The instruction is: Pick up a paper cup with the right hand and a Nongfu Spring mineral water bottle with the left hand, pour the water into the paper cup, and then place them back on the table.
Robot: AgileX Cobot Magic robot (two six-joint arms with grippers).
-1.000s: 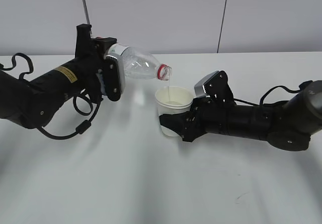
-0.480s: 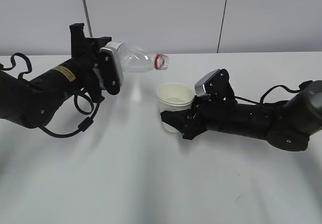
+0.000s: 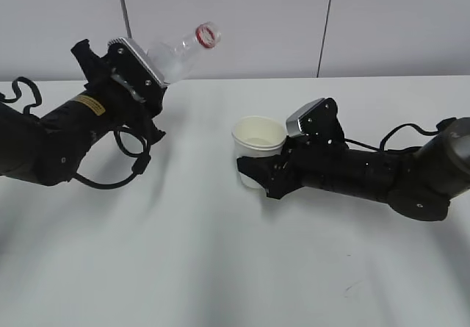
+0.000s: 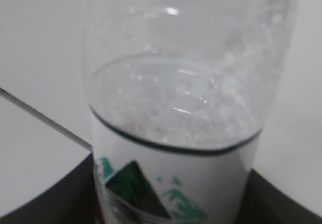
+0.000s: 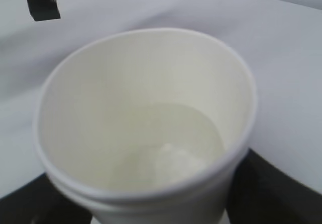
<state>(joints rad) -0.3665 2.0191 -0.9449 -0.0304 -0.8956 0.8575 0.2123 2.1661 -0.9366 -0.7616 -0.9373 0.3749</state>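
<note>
My left gripper [image 3: 147, 84] is shut on the Nongfu Spring mineral water bottle [image 3: 180, 51]. The bottle is tilted with its red-ringed mouth up and to the right, above the table's back left. In the left wrist view the bottle [image 4: 181, 98] fills the frame, with water inside and the white label with green print between the jaws. My right gripper [image 3: 253, 171] is shut on the white paper cup [image 3: 258, 145], held upright near the table's middle. The cup [image 5: 146, 128] holds some water.
The white table [image 3: 220, 268] spreads out in front of both arms. A grey panelled wall [image 3: 294, 18] stands behind it. The left arm's looped black cable [image 3: 128, 162] hangs over the tabletop.
The left arm swung the bottle from pouring over the cup to mouth-up and back to the left. The right gripper with the cup stayed almost still, rising slightly.
</note>
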